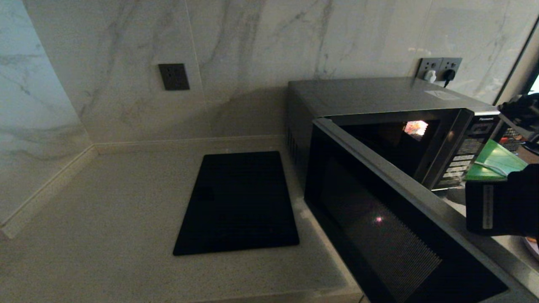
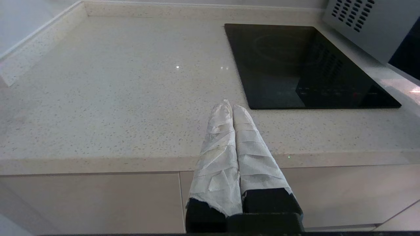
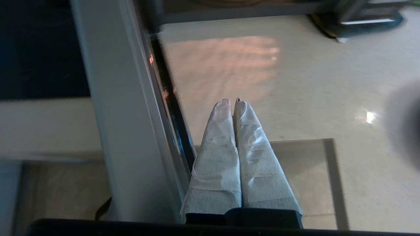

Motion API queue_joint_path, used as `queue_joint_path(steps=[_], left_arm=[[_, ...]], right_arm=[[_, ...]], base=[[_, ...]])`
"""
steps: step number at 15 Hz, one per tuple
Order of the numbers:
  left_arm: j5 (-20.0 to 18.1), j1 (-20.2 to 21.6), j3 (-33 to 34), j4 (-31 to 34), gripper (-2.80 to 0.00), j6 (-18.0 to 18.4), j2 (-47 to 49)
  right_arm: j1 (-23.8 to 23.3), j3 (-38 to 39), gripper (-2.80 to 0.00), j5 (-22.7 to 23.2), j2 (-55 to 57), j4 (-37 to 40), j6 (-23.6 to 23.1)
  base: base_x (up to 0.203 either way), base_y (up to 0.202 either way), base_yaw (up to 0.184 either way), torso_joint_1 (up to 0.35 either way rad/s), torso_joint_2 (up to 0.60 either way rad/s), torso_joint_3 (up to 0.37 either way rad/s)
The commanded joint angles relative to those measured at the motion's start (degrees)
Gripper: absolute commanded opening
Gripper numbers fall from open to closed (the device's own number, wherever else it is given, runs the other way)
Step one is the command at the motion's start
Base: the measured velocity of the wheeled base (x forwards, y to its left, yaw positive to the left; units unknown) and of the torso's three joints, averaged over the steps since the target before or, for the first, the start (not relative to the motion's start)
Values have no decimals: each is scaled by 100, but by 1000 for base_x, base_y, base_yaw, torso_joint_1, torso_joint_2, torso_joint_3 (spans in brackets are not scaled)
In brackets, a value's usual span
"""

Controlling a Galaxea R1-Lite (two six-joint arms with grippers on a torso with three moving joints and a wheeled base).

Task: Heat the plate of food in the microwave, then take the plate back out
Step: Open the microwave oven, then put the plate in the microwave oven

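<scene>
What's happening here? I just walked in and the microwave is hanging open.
The microwave door is swung wide open, with a light glowing inside. The right gripper, fingers shut, sits just beside the door's edge and holds nothing. The left gripper, also shut and empty, is parked over the counter near the black panel. The plate of food isn't clearly visible.
</scene>
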Motion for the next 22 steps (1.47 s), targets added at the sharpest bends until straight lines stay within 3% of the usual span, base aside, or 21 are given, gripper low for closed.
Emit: queue_joint_path(steps=[1,3,5,8,11,19,21,22], left_arm=[[4,1,0,0,-280,-4,4],[4,1,0,-9,-280,-4,4],[4,-1,0,-7,-280,-4,4],[4,1,0,-1,-280,-4,4],[4,-7,0,-3,-280,-4,4],[4,-4,0,0,-280,-4,4],[4,1,0,-8,-280,-4,4],[4,0,0,0,-280,-4,4]], right_arm=[[298,-104,-280,-16,127,16,23],[342,-201,-280,-41,196,8,14],[-48,-217,-280,-172,234,8,49],[-1349,-228,-280,-508,325,-50,201],[-2938,-254,-280,-473,343,-85,351],[-7717,-172,-280,1109,1069,-110,809],[-8592,78,-280,2079,1456,-303,870],[-8802,208,-280,2441,1614,-406,876]], base=[[0,0,0,0,0,0],[0,0,0,0,0,0],[0,0,0,0,0,0],[0,0,0,0,0,0],[0,0,0,0,0,0],[0,0,0,0,0,0],[0,0,0,0,0,0],[0,0,0,0,0,0]])
